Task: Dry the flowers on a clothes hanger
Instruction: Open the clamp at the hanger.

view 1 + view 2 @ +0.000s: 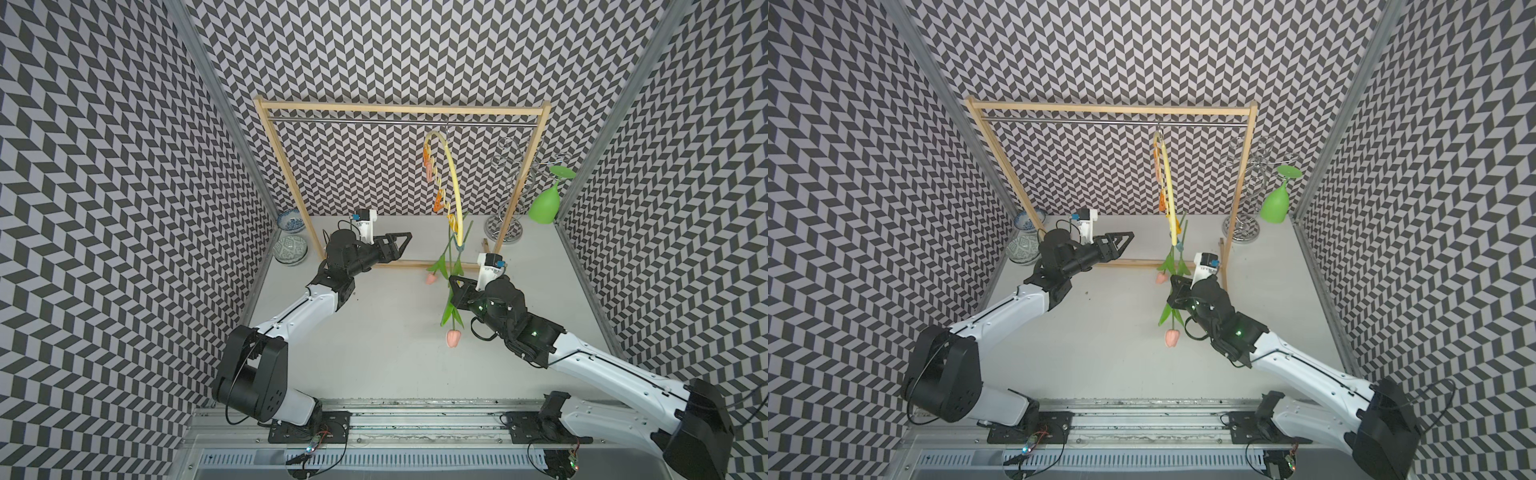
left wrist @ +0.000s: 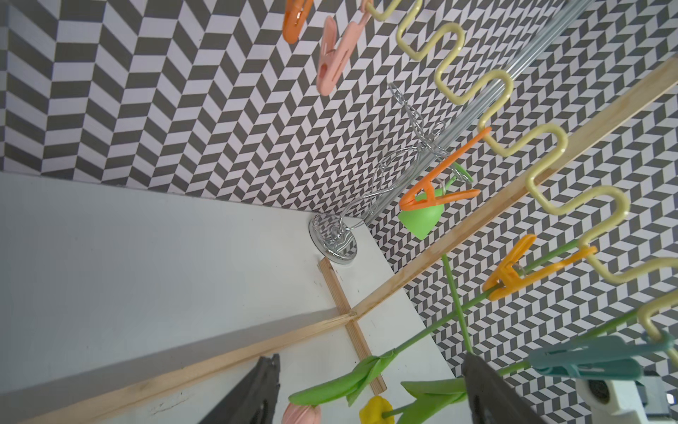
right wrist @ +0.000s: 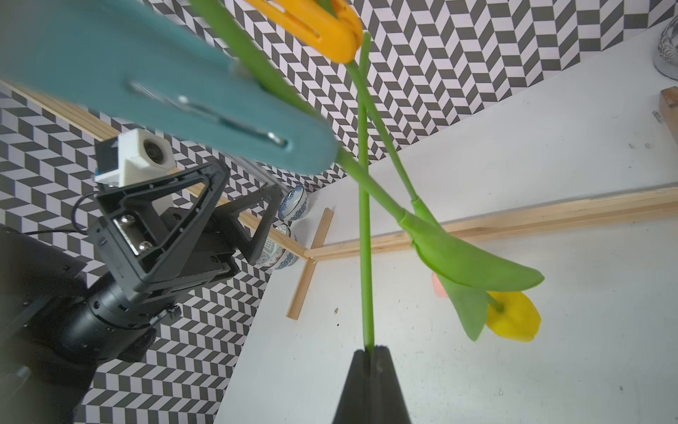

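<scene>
The right gripper point(image 3: 370, 350) was clamped shut on a flower stem point(image 3: 364, 227) at lower centre, thin enough that it might slip free.

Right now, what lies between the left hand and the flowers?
Nothing stands there. In both top views only bare table and the rack's floor rail show between the open left hand and the flowers.

matt wooden rack point(image 1: 399, 109), shiny metal rod point(image 1: 353, 120), smooth plastic hanger point(image 1: 454, 183) and clothespins point(image 2: 332, 55).
</scene>
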Controlling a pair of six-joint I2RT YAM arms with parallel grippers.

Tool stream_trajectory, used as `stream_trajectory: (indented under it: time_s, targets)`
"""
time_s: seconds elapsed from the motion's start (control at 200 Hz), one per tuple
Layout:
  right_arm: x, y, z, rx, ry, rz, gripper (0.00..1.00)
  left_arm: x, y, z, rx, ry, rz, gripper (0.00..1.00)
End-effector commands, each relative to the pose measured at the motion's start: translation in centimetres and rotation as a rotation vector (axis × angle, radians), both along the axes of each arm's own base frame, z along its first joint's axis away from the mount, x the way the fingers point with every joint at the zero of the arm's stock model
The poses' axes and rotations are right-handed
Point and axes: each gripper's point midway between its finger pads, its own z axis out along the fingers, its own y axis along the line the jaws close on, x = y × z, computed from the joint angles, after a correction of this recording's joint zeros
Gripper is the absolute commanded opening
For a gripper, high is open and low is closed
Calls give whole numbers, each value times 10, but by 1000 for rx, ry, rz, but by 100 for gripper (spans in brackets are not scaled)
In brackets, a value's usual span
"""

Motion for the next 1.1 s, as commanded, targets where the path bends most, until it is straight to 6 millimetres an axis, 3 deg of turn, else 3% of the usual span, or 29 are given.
stream_trajectory:
  time_s: [0.0,0.235,0.486,0.661,1.092]
  targets:
    - [1,-9,6,4,-24,-17,0,-5,-10,32,17,-195,-36,81]
    - [1,-12,10,10,-34,-18,0,-28,-25,62,72,-504,-54,77]
    - [7,-10,18,30,-57,-21,0,-33,-42,80,224,-768,43,76]
    - [11,-6,24,53,-80,-22,0,-23,-45,87,251,-826,104,74]
    - [31,-15,27,40,-88,-84,0,15,-90,79,308,-789,53,70]
